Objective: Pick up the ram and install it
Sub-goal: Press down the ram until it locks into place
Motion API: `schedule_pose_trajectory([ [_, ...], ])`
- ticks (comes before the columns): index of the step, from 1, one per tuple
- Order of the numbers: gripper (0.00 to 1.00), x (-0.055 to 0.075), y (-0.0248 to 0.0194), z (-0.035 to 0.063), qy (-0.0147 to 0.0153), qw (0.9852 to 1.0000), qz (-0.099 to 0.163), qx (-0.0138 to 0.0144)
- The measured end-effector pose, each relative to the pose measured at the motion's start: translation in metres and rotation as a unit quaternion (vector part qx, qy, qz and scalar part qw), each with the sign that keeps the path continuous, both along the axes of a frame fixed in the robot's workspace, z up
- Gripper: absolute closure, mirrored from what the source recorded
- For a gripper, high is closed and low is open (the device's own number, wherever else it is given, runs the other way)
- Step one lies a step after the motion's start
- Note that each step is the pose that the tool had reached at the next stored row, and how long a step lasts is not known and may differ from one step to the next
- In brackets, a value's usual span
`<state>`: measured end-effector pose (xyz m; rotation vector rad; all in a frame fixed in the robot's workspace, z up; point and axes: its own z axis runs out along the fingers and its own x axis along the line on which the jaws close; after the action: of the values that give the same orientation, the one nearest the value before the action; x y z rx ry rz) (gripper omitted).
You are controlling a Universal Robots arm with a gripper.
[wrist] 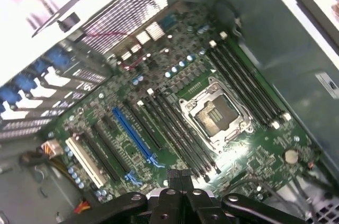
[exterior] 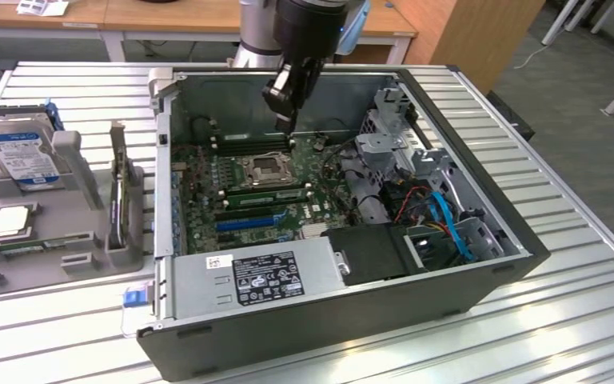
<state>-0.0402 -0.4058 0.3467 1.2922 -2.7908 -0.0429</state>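
The claw is closed and holds nothing, hanging inside the open computer case above the green board. A ram stick sits in a slot beside the empty chip socket. Judging from that, the ram looks put in already, with little left to do.

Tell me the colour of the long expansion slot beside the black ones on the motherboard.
Blue; the slot shows best in the wrist view.
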Motion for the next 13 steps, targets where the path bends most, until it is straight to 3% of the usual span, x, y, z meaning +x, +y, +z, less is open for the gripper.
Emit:
schedule_pose_trajectory([
  [4,0.89,0.0000,0.0000,0.0000,0.0000,0.9994,-0.036,0.0000],
  [6,0.89,0.0000,0.0000,0.0000,0.0000,0.9974,-0.072,0.0000],
  [9,0.89,0.0000,0.0000,0.0000,0.0000,0.9950,-0.100,0.0000],
  [13,0.89,0.0000,0.0000,0.0000,0.0000,0.9907,-0.136,0.0000],
])
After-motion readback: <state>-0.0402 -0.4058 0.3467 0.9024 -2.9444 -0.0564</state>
